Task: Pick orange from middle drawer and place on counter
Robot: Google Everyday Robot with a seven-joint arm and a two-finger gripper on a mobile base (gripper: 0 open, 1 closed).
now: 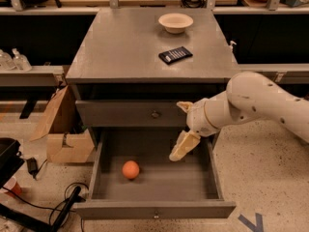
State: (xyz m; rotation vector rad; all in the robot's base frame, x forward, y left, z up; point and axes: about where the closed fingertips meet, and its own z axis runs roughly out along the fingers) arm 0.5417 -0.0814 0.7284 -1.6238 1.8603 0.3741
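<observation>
open middle drawer [154, 210], orange [130, 169] inside; claw [182, 147] over right side — apart

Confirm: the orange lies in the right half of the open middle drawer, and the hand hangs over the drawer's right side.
Not quite. The camera view shows the orange lying in the left half of the open middle drawer, not the right. The hand does hang over the drawer's right side, apart from the orange.

One view only, from high up in front of the grey cabinet [120, 114], tilted down across its surface [125, 47] and into the open middle drawer [164, 182], fairly near, tool [181, 145] above the drawer's right side.
</observation>
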